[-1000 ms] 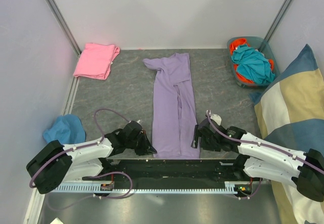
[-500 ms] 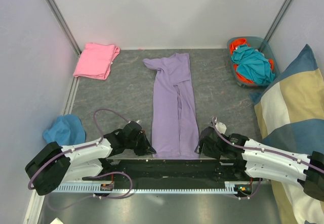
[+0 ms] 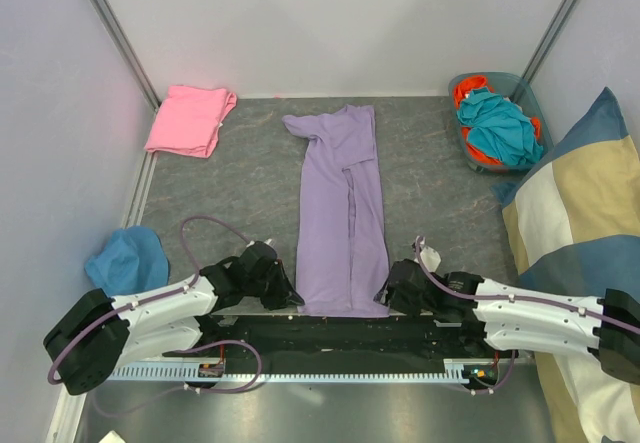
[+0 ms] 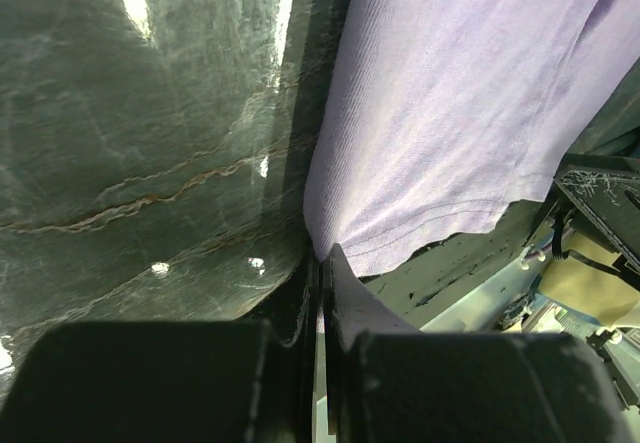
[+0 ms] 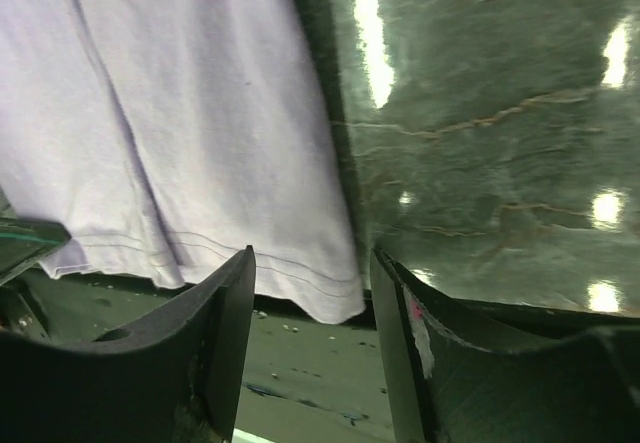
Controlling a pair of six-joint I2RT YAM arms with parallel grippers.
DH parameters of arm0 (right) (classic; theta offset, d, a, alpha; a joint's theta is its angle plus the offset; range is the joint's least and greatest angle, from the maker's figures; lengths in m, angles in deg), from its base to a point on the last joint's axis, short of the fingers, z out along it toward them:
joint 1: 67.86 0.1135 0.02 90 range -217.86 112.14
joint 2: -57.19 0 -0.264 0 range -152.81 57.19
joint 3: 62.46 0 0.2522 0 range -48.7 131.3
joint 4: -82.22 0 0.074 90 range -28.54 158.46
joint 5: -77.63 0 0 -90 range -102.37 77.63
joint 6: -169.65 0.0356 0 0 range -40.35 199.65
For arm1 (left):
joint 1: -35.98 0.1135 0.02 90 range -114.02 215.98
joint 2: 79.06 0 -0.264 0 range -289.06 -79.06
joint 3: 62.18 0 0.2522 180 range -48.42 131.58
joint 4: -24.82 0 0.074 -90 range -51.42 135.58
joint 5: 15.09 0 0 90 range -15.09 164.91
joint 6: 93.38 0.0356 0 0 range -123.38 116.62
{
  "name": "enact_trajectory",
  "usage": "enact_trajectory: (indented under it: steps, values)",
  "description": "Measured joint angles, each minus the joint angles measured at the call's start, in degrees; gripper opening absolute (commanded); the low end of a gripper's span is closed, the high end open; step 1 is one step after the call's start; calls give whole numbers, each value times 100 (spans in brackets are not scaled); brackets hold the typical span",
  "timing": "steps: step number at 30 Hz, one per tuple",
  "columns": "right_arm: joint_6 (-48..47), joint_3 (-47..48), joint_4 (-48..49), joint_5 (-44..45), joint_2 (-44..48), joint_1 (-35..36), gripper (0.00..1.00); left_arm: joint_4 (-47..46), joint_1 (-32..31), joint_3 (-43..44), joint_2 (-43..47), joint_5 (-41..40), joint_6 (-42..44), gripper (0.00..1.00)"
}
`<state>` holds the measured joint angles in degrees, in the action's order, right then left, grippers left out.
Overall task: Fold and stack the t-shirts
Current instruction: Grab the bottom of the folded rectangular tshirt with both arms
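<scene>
While left jaws pinch lavender shirt [image 3: 340, 213] hem | right jaws spread (straddling corner)

The long lavender cloth t-shirt [image 3: 340, 203] lies down the middle of the grey marbled table [image 3: 230, 193], with the folded pink cloth t-shirt [image 3: 188, 119] at the far left corner and the round basket of teal and orange cloths [image 3: 484, 166] at the far right. The crumpled blue cloth [image 3: 127, 255] lies near left and the big striped cushion [image 3: 580, 213] to the right. The left gripper [image 3: 292, 301] and right gripper [image 3: 383, 296] sit at the lavender shirt's near hem corners.
</scene>
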<state>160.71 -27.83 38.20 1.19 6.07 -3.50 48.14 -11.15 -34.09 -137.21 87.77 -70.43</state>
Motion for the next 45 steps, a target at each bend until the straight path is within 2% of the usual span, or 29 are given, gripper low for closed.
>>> enact_trajectory:
  steps: [4,7,8,9,16,22,30,45]
  values:
    - [70,37,350,20,-310,157,48,20,0,-2,15,-13,0,2]
    - [114,94,544,35,-601,317,21,24,0,-2,20,-20,0,2]
    - [153,107,601,33,-697,378,5,24,0,-2,20,-17,0,2]
    - [190,111,658,37,-782,442,0,24,0,-2,20,-20,0,2]
    - [260,188,654,98,-911,605,0,291,0,57,129,-37,26,2]
    - [155,555,-138,136,-826,671,0,1360,-4,396,710,-79,157,2]
    - [-44,1176,-920,146,-688,892,0,2260,-22,688,1648,-74,199,2]
    - [-33,1537,-1475,90,-702,1469,0,3014,-24,693,2203,15,195,2]
